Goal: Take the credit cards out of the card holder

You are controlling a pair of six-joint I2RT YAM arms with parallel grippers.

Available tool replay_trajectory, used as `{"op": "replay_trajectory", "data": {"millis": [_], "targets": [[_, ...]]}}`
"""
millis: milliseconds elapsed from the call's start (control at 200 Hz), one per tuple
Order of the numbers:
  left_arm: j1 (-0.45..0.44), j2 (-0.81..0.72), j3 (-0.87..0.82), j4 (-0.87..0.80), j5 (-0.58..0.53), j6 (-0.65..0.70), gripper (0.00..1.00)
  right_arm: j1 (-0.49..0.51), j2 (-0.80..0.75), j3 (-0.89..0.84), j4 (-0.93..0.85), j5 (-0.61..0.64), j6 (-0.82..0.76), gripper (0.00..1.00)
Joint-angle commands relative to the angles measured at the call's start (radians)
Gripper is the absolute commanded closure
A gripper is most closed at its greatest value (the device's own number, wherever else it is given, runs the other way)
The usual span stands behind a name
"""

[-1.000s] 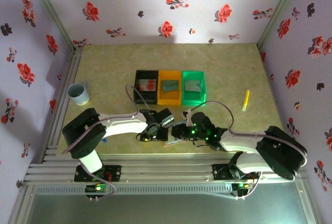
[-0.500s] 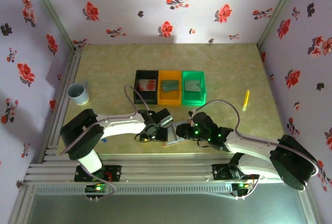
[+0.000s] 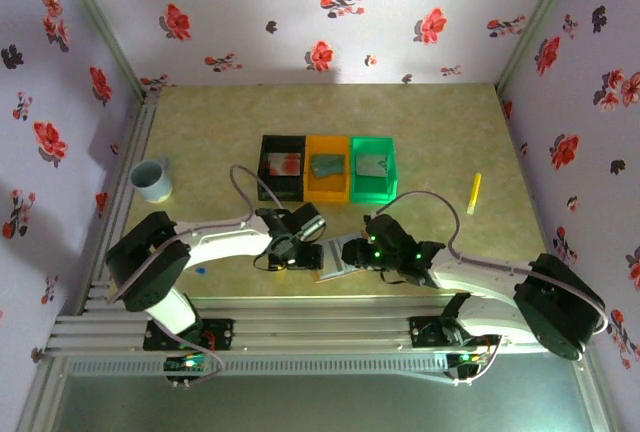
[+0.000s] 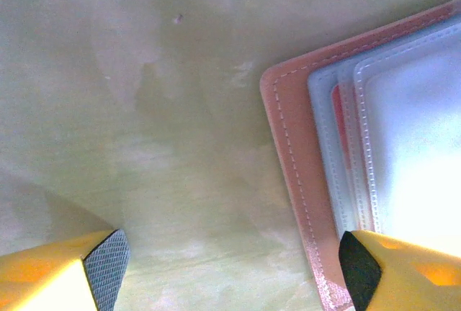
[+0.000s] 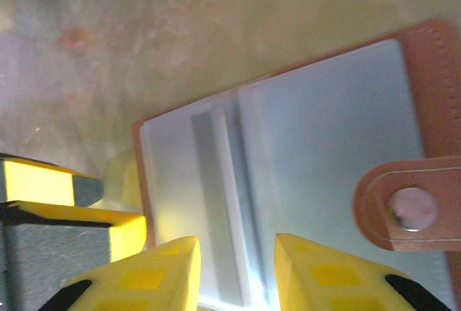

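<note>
The card holder (image 3: 335, 258) lies open on the table near the front, between my two grippers. In the left wrist view its pinkish-tan edge (image 4: 288, 152) and clear sleeves show, with a red strip of a credit card (image 4: 337, 120) inside one sleeve. My left gripper (image 4: 232, 268) is open, one finger on the holder's edge and the other over bare table. My right gripper (image 5: 234, 275) hangs open just over the blue-grey inside (image 5: 324, 131), nothing between its fingers. The snap tab (image 5: 407, 206) lies to the right. Other credit cards lie in the bins, one with a red blotch (image 3: 284, 163).
Black (image 3: 263, 167), orange (image 3: 328, 140) and green (image 3: 392, 167) bins stand in a row behind the holder. A grey cup (image 3: 152, 180) is at the left and a yellow stick (image 3: 475, 192) at the right. The metal rail (image 3: 320, 312) runs along the front edge.
My right gripper's jaws have parted and that arm has stretched out further to the right. The left arm has shifted slightly, its jaws unchanged.
</note>
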Motion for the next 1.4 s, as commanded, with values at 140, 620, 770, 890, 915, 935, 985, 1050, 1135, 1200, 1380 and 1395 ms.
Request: {"op": "replay_trajectory", "data": {"millis": [140, 620, 770, 890, 915, 935, 985, 1050, 1135, 1200, 1380, 1395], "targets": [[0.009, -0.044, -0.002, 0.078, 0.008, 0.006, 0.20, -0.017, -0.008, 0.040, -0.120, 0.108, -0.021, 0.76], [-0.005, -0.034, 0.021, 0.135, 0.033, -0.031, 0.24, -0.022, 0.074, 0.014, -0.075, 0.117, 0.018, 0.93], [-0.016, -0.027, 0.030, 0.162, 0.047, -0.050, 0.30, -0.021, 0.079, 0.002, -0.062, 0.118, 0.028, 0.95], [-0.026, -0.021, 0.035, 0.193, 0.067, -0.072, 0.32, -0.021, 0.080, -0.005, -0.057, 0.119, 0.032, 0.97], [-0.029, -0.019, 0.037, 0.200, 0.070, -0.077, 0.33, -0.022, 0.081, -0.006, -0.057, 0.119, 0.033, 0.97], [-0.031, -0.019, 0.038, 0.205, 0.073, -0.080, 0.33, -0.022, 0.081, -0.007, -0.055, 0.119, 0.033, 0.97], [-0.038, -0.016, 0.041, 0.215, 0.079, -0.088, 0.34, -0.021, 0.080, -0.009, -0.055, 0.119, 0.035, 0.97], [-0.044, -0.010, 0.047, 0.228, 0.085, -0.096, 0.36, -0.022, 0.080, -0.008, -0.055, 0.119, 0.035, 0.98], [-0.051, 0.001, 0.049, 0.244, 0.096, -0.105, 0.37, -0.021, 0.082, -0.007, -0.053, 0.118, 0.033, 0.98], [-0.055, 0.010, 0.051, 0.249, 0.100, -0.109, 0.39, -0.022, 0.082, -0.007, -0.054, 0.116, 0.033, 0.99], [-0.058, 0.023, 0.047, 0.232, 0.095, -0.114, 0.39, -0.022, 0.082, -0.008, -0.053, 0.115, 0.032, 1.00], [-0.058, 0.024, 0.048, 0.228, 0.094, -0.115, 0.39, -0.022, 0.082, -0.009, -0.053, 0.114, 0.032, 1.00]]}}
